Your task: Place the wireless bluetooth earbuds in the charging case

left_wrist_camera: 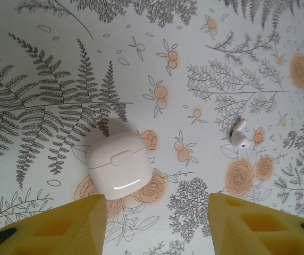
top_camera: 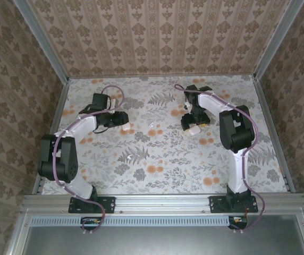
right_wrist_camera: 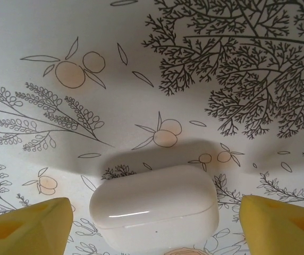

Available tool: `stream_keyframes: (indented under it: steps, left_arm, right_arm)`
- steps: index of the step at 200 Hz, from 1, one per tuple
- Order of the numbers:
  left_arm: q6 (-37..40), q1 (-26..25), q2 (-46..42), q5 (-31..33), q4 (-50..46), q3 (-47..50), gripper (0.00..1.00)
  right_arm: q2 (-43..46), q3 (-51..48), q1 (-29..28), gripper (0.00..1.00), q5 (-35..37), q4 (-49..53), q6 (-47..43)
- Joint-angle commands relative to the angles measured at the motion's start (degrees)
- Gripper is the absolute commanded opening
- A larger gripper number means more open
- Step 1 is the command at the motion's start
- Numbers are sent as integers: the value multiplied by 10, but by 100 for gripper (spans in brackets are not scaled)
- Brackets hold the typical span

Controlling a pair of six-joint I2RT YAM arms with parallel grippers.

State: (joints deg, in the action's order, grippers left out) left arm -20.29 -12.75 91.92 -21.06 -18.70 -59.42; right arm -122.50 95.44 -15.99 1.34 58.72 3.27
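Left gripper (left_wrist_camera: pixel 156 204) above case (left_wrist_camera: pixel 119 164), earbud (left_wrist_camera: pixel 239 133) nearby

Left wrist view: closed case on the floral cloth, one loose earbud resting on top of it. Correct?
No. The earbud lies on the floral cloth beside the case, clear of it, not on top. The left wrist view shows it. The case is closed and on the cloth, as stated.
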Motion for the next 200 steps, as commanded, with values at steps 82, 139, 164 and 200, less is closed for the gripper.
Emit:
stream_keyframes:
  steps: [82, 139, 164, 200]
  left_arm:
    - [5, -1, -43, -21, -6, 22, 52]
    - [5, -5, -97, -29, 24, 53, 52]
    - [6, -17, -132, -38, 53, 73, 52]
    - [10, -71, -186, -34, 109, 104, 52]
  right_arm:
    - [-40, -5, 2, 81, 2, 37, -9]
    - [-14, -40, 2, 60, -64, 21, 30]
    - [23, -93, 1, 57, -140, -17, 69]
    - [114, -180, 0, 54, -200, -84, 152]
